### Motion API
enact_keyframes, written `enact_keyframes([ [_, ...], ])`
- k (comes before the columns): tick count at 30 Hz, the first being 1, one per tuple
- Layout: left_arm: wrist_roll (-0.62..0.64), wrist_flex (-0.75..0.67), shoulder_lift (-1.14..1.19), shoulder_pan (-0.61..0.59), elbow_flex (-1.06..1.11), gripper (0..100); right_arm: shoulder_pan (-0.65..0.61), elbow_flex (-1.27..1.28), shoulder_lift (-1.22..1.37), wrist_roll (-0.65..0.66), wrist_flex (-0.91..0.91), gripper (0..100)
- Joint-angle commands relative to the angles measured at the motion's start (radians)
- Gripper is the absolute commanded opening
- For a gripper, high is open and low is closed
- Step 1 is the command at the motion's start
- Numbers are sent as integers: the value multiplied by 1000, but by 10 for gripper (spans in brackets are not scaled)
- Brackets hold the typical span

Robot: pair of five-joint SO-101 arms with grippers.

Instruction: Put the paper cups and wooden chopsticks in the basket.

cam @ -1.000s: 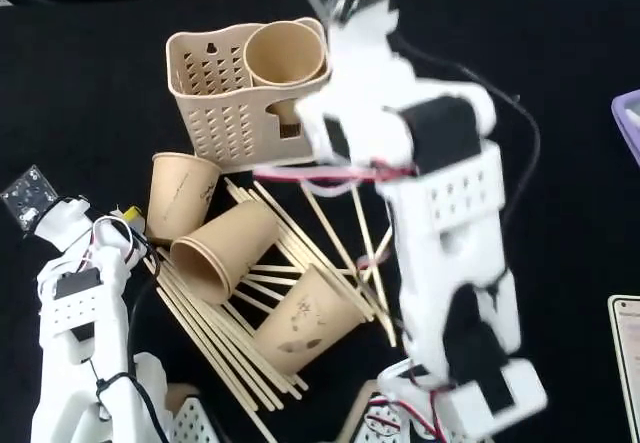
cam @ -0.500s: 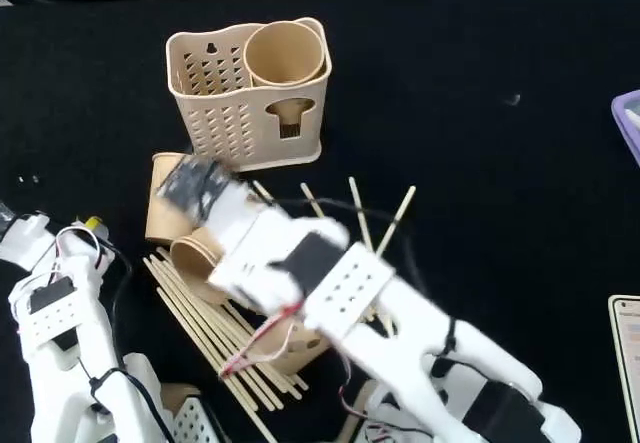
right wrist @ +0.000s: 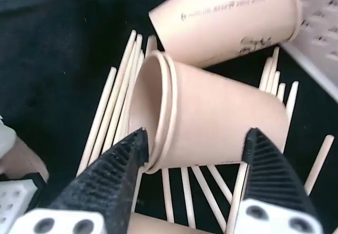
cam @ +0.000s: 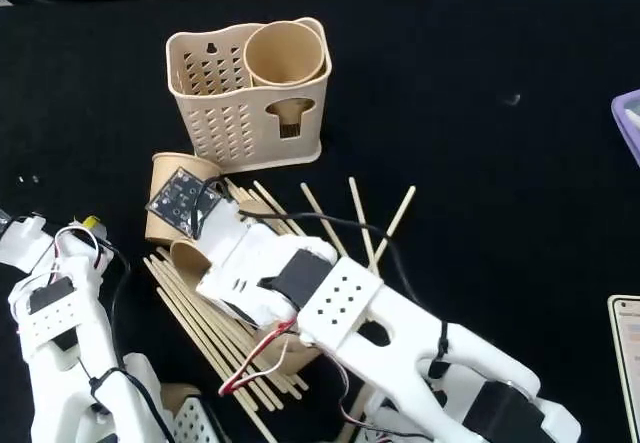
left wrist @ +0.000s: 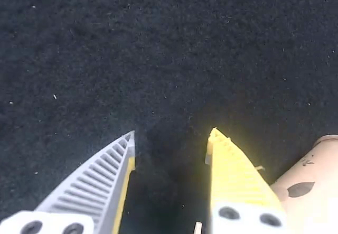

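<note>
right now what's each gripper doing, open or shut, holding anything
Left gripper: open, holding nothing, over the black table.
Right gripper: open, fingers either side of a lying paper cup, not closed on it.

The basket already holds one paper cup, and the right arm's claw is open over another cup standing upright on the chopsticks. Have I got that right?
Not quite. The cup under the open right gripper lies on its side on the chopsticks, its mouth facing sideways, as the right wrist view shows. The basket does hold one paper cup.
</note>
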Motion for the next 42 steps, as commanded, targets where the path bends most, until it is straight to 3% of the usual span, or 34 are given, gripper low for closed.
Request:
enact_keyframes([
  [1, 8, -15, -21, -8, -35, 223, 66, 31, 4, -11, -66, 293],
  [8, 6, -15, -21, -5, -31, 223, 160, 77, -5, -9, -72, 240],
  [15, 6, -15, -21, -2, -31, 223, 299, 59, -88, 44, 49, 8],
  [22, 6, -15, -21, -2, -31, 223, 404, 16, -437, 150, 221, 11],
  [28, 6, -15, -21, -1, -30, 223, 537, -240, -611, 184, 348, 11],
  [33, 6, -15, -21, -1, -30, 223, 597, -541, -498, 178, 344, 11],
  [42, 6, -15, -21, -1, -28, 223, 598, -1056, 79, 178, 342, 11],
])
